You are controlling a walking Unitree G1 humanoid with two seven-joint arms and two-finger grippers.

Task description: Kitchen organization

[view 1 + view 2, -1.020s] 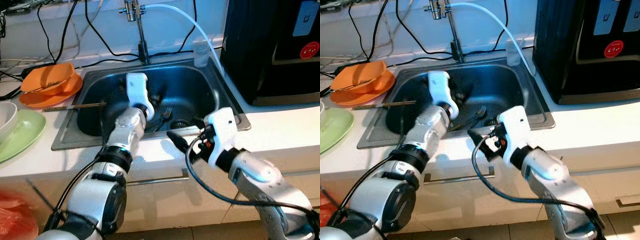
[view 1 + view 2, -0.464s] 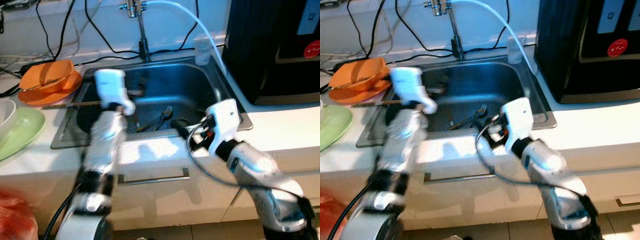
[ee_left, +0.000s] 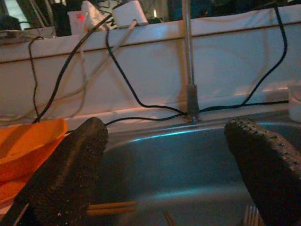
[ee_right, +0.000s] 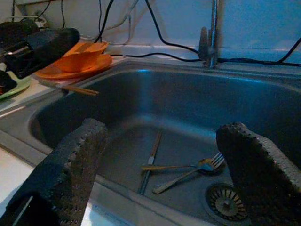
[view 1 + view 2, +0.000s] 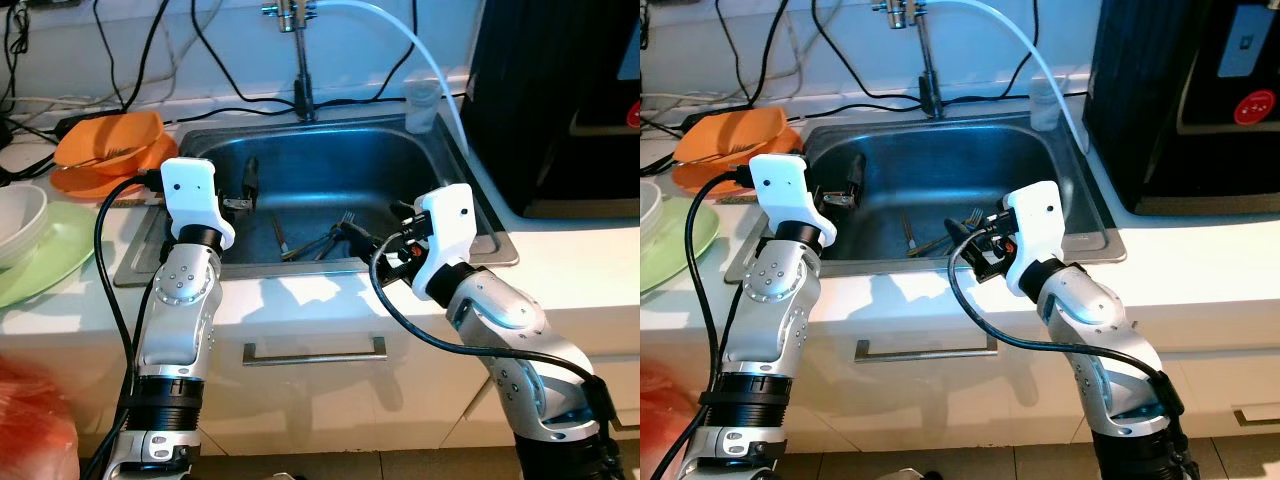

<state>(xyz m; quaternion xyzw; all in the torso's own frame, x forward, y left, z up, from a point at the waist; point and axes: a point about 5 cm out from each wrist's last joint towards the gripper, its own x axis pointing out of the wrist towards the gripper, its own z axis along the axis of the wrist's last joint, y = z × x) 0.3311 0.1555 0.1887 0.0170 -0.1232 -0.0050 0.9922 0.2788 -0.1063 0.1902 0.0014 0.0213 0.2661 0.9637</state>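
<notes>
A steel sink (image 5: 340,165) holds a fork (image 5: 336,228) and a few other pieces of cutlery (image 4: 149,165) on its bottom near the drain (image 4: 226,201). My left gripper (image 5: 247,188) hangs over the sink's left side, open and holding nothing; the left wrist view shows its fingers (image 3: 70,169) wide apart. My right gripper (image 5: 358,237) reaches over the sink's front rim toward the fork (image 4: 188,172), also open and holding nothing. Wooden chopsticks (image 4: 77,88) lie across the sink's left rim.
An orange bowl (image 5: 110,140) on an orange plate (image 5: 90,182) sits left of the sink, with a green plate (image 5: 40,265) and white bowl (image 5: 18,215) nearer. Behind the sink are the faucet (image 5: 300,60), a clear cup (image 5: 422,105) and cables. A black appliance (image 5: 560,100) stands right.
My left arm rose out of the sink basin and swung left to the sink's left side. The right gripper moved forward over the front rim. The camera shifted a little.
</notes>
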